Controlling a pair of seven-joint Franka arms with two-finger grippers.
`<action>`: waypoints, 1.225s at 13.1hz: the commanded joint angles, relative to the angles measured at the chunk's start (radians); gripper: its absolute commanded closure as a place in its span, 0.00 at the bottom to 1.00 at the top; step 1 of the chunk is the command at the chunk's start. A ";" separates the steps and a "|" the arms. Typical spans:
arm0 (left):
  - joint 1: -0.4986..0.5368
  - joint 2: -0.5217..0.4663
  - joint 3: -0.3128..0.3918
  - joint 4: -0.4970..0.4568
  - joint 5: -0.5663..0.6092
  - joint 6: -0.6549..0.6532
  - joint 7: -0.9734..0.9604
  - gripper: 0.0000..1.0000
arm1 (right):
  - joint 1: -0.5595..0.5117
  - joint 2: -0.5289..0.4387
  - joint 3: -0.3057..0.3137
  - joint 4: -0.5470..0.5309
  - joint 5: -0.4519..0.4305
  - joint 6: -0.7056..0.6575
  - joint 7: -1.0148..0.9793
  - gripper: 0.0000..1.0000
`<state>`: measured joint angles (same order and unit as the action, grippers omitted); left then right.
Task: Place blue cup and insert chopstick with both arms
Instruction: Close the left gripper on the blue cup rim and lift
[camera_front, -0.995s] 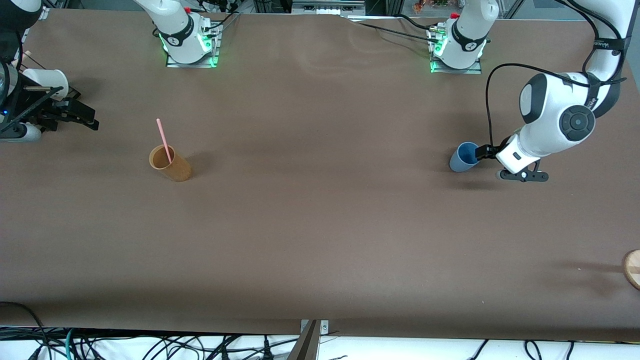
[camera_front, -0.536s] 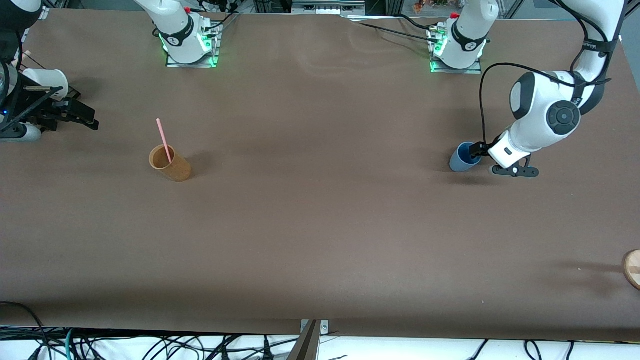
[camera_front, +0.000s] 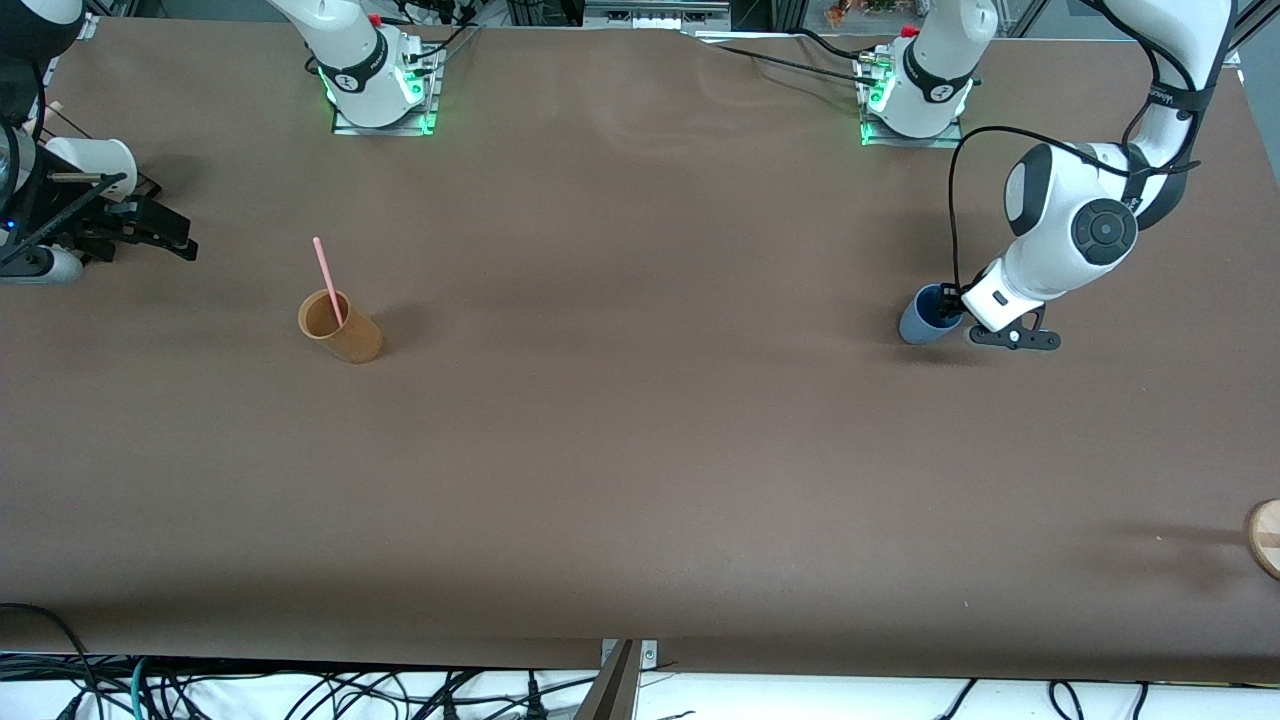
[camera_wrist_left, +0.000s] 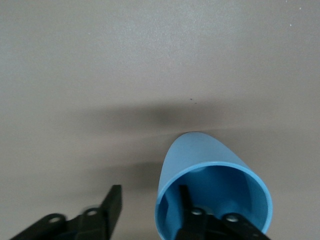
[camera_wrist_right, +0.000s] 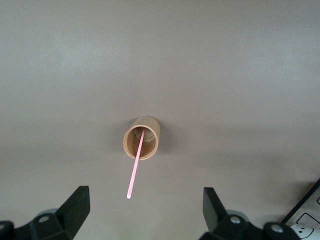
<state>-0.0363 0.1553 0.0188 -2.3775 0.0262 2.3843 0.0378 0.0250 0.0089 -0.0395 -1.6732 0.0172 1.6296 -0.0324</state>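
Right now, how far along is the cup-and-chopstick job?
Nothing is finished yet. In hand: the left gripper straddles the wall of the blue cup, one finger inside and one outside; a firm grip isn't evident, and the cup stands on the table. Left to do: place it, then move the chopstick, which stands in the tan cup. The right gripper waits open, high above that cup.

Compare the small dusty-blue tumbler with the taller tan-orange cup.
The dusty-blue tumbler is shorter than the tan-orange cup. The tan-orange cup holds the pale-pink chopstick; the tumbler holds none. One finger of the left gripper is inside the tumbler; nothing touches the tan-orange cup. Both stand upright, handleless.
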 joint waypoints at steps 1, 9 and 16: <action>-0.020 -0.011 0.001 -0.005 0.006 -0.019 -0.044 1.00 | -0.004 0.002 0.003 0.010 -0.011 -0.007 -0.011 0.00; -0.042 -0.017 -0.006 0.153 -0.014 -0.161 -0.053 1.00 | -0.004 0.002 0.003 0.010 -0.013 -0.005 -0.012 0.00; -0.334 0.100 -0.007 0.509 -0.092 -0.338 -0.388 1.00 | -0.004 0.002 0.003 0.010 -0.013 -0.005 -0.012 0.00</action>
<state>-0.2703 0.1740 0.0032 -1.9779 -0.0496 2.0788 -0.2269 0.0248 0.0089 -0.0398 -1.6732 0.0168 1.6296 -0.0324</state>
